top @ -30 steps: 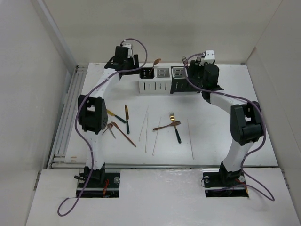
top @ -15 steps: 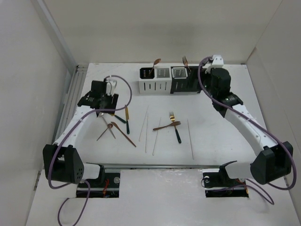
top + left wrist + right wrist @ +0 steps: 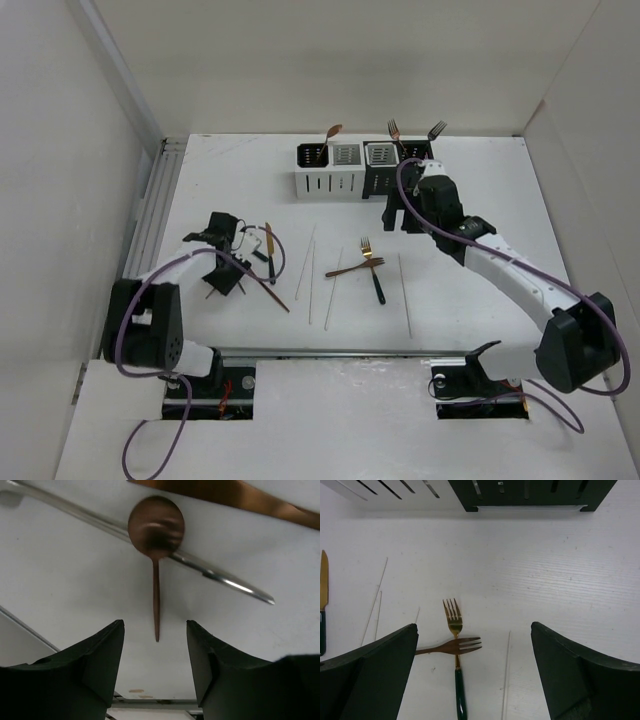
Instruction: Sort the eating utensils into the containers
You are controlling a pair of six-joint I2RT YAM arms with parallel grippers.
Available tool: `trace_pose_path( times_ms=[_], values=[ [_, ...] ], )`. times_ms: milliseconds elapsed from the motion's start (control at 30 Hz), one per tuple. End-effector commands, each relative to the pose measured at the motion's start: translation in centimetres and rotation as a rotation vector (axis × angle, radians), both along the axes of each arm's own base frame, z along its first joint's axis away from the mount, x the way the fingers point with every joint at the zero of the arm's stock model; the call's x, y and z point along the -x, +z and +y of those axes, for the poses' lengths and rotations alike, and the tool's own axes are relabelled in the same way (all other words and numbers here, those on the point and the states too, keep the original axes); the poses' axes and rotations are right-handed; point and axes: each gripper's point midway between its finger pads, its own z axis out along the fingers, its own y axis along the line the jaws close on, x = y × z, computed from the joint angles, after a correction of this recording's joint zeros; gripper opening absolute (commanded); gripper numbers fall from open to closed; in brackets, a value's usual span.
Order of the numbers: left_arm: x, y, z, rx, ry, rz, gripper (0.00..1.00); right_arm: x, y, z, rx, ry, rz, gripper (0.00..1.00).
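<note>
Left gripper point(image 3: 155, 625) hovers jaws apart over the copper spoon point(image 3: 156, 527) near the table's point(image 3: 480, 300) left edge, right gripper point(image 3: 474, 630) likewise spread above the gold fork point(image 3: 451, 615) halfway between the side edges, and watch out: the spoon's bowl overlaps a silver utensil point(image 3: 220, 577), so a pinch could drag both.

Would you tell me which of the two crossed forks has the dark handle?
The gold fork pointing at the containers; the copper fork crossing it is copper throughout.

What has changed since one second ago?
The left gripper left the white slotted box and dropped, open, over the small copper spoon. The right gripper pulled back, open, from the black slotted box, where a second fork now stands. The crossed forks and white chopsticks did not move.
</note>
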Motion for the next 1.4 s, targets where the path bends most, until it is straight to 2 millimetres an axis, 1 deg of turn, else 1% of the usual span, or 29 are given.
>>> trace_pose_path(
  times_ms=[0,67,100,133,167,200,267,300,333,367,400,467,567,667,733,767,800,867,967,1033,1067,1100,1133,1167,1200,1267,1300,1333,1367],
  values=[
    [-2.9,-0.9,1.3,-0.055,0.026,-0.02,0.49,-0.5,3.8,0.3,0.003,0.005,-0.106,0.99],
    [-4.1,-1.0,1.2,-0.041,0.046,-0.037,0.49,-0.3,4.2,0.4,0.0,0.022,-0.125,0.99],
    [-4.0,-1.3,1.2,-0.042,0.046,-0.024,0.49,-0.1,5.2,0.7,-0.007,0.036,-0.154,0.99],
    [-4.2,-1.7,0.9,-0.029,0.032,-0.006,0.49,-0.1,4.9,0.6,0.006,0.044,-0.157,0.99],
    [-4.1,-2.2,0.5,-0.005,0.024,0.009,0.47,0.1,5.5,0.6,-0.001,0.043,-0.172,0.99],
    [-4.3,-2.2,0.5,-0.009,0.011,0.014,0.46,0.1,5.1,0.3,0.016,0.041,-0.168,0.99],
    [-3.9,-3.2,0.6,-0.016,0.002,0.055,0.35,0.5,6.1,0.3,0.015,0.045,-0.196,0.99],
    [-4.2,-3.3,0.5,-0.016,0.002,0.056,0.22,0.4,6.1,0.0,0.022,0.032,-0.199,0.99],
    [-4.2,-3.3,0.4,-0.009,0.0,0.069,0.13,0.6,6.2,-0.3,0.025,0.021,-0.205,0.99],
    [-3.4,-3.7,0.2,0.001,0.006,0.103,0.05,0.7,6.7,-0.4,0.027,0.024,-0.219,0.99],
    [-3.2,-3.8,-0.2,0.025,0.0,0.115,0.0,0.7,6.5,-0.7,0.038,0.01,-0.214,0.99],
    [-2.3,-3.9,-0.5,0.047,-0.005,0.13,0.0,1.0,7.5,-1.2,0.032,-0.006,-0.241,0.99],
    [-2.0,-3.2,-0.9,0.074,0.0,0.112,0.0,1.0,7.8,-1.5,0.034,-0.018,-0.251,0.99],
    [-3.7,-0.1,-2.2,0.161,0.03,0.023,0.0,0.8,8.6,-1.5,0.036,-0.024,-0.273,0.99],
    [-5.0,2.5,-3.1,0.228,0.048,-0.057,0.0,0.4,8.2,-1.1,0.038,-0.013,-0.258,0.99],
    [-6.3,4.4,-3.3,0.242,0.058,-0.119,0.0,0.2,8.6,-0.8,0.038,0.001,-0.264,0.99],
    [-6.9,5.5,-3.7,0.277,0.098,-0.157,0.0,-0.2,8.1,-0.6,0.042,0.002,-0.257,0.99],
    [-8.1,8.9,-4.2,0.32,0.119,-0.255,0.0,-0.4,8.3,-0.3,0.036,0.011,-0.258,0.99],
    [-9.0,12.4,-4.3,0.366,0.173,-0.357,0.0,-1.1,8.8,0.2,0.02,0.018,-0.28,0.99],
    [-10.0,15.3,-4.9,0.413,0.169,-0.428,0.0,-1.4,9.4,0.5,0.013,0.028,-0.305,0.99],
    [-11.1,17.2,-5.5,0.46,0.177,-0.499,0.0,-1.6,9.4,0.6,0.014,0.029,-0.303,0.99],
    [-12.3,19.4,-6.4,0.522,0.162,-0.558,0.0,-1.8,9.7,0.8,-0.001,0.039,-0.313,0.99],
    [-13.2,20.9,-7.4,0.568,0.146,-0.606,0.0,-2.3,9.6,0.5,-0.005,0.034,-0.314,0.99],
    [-15.0,23.7,-8.4,0.625,0.114,-0.717,0.0,-2.7,9.2,0.5,-0.016,0.03,-0.306,0.99],
    [-15.7,24.6,-10.6,0.683,0.083,-0.744,0.0,-2.8,9.4,0.6,-0.031,0.046,-0.312,0.99],
    [-17.5,27.7,-13.3,0.754,-0.004,-0.85,0.0,-4.0,9.3,-0.2,-0.051,0.03,-0.319,0.99],
    [-19.2,29.1,-16.0,0.802,-0.078,-0.925,0.0,-4.3,9.7,-0.3,-0.07,0.023,-0.327,0.99],
    [-20.2,30.6,-17.1,0.816,-0.099,-0.985,0.0,-4.7,9.6,-0.6,-0.085,0.019,-0.328,0.99],
    [-21.2,31.4,-18.2,0.835,-0.099,-1.024,0.0,-5.0,9.0,-0.3,-0.087,0.028,-0.324,0.99]
  ],
)
